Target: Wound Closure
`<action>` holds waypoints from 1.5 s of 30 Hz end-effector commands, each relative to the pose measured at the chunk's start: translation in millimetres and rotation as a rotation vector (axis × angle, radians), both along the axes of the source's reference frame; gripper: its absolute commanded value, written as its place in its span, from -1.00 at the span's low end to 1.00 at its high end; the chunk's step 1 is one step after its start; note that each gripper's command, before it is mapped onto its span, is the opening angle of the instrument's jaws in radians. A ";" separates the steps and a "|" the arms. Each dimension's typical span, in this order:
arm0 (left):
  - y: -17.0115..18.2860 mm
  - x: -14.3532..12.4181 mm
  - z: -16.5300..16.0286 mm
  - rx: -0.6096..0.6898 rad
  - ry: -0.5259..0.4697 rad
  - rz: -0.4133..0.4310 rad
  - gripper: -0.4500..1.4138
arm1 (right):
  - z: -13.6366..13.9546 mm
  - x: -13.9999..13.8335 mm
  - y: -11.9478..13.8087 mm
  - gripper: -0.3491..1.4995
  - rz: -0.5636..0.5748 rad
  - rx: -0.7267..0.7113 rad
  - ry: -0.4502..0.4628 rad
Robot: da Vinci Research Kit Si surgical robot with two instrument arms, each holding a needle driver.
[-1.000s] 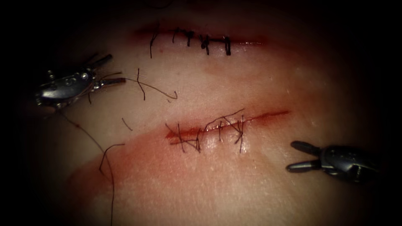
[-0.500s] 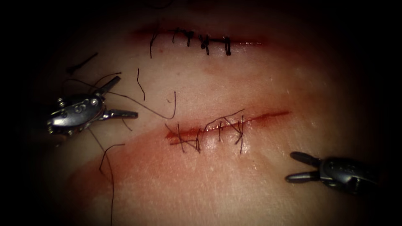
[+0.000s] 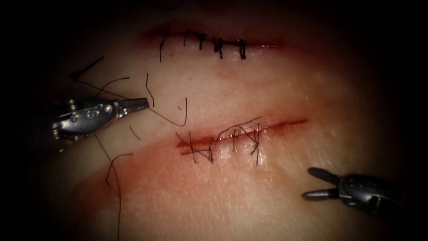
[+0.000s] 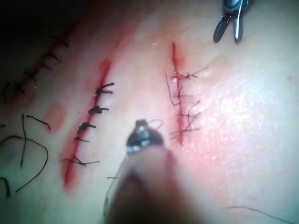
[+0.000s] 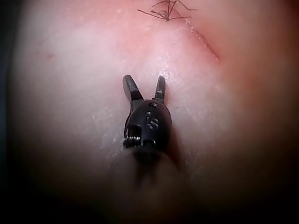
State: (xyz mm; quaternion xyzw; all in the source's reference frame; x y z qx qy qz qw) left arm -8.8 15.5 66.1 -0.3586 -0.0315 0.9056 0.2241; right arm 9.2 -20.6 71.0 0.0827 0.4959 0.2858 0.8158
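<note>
On the tissue (image 3: 276, 85) lies the cut (image 3: 285, 122), with several dark stitches (image 3: 223, 138) across its left half. My left tool (image 3: 145, 104) is left of the cut, jaws shut where a thin dark thread (image 3: 167, 120) runs into their tips. That strand bends into a J-shaped hook (image 3: 185, 111) just left of the cut; I cannot tell whether the hook is the needle. The left wrist view has the same tool's tip (image 4: 141, 126) near the stitches (image 4: 184, 112). My right tool (image 3: 307, 183) hovers below and right of the cut, jaws open and empty, as in its wrist view (image 5: 145, 84).
A second cut (image 3: 214, 42) at the far side is closed with thick dark stitches. Loose cut ends of thread (image 3: 149, 89) lie left of the wound, and a long strand (image 3: 117, 187) trails toward the near edge. Red fluid (image 3: 147, 178) stains the tissue below the cut.
The left tool came down and to the right toward the cut, and its jaws went from open to shut on the strand. The right tool drifted slightly lower, still open.
</note>
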 end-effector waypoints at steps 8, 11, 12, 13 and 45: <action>5.3 -7.7 -7.0 -0.035 -0.086 0.034 -1.00 | 0.0 5.3 -4.1 0.98 -0.063 0.015 0.048; 6.9 -11.7 -9.4 -0.005 -0.264 0.044 -1.00 | 0.1 7.2 -5.3 0.98 -0.070 0.029 0.056; 7.1 -12.5 -9.8 0.022 -0.327 0.042 -1.00 | 0.2 7.7 -5.5 0.98 -0.070 0.027 0.057; 7.5 -14.1 -10.5 0.069 -0.424 0.054 -1.00 | 0.5 8.9 -6.0 0.98 -0.068 0.035 0.064; -13.1 -17.9 8.0 -0.170 -0.209 0.256 -0.08 | -1.6 7.1 -0.9 0.91 -0.092 -0.117 -0.003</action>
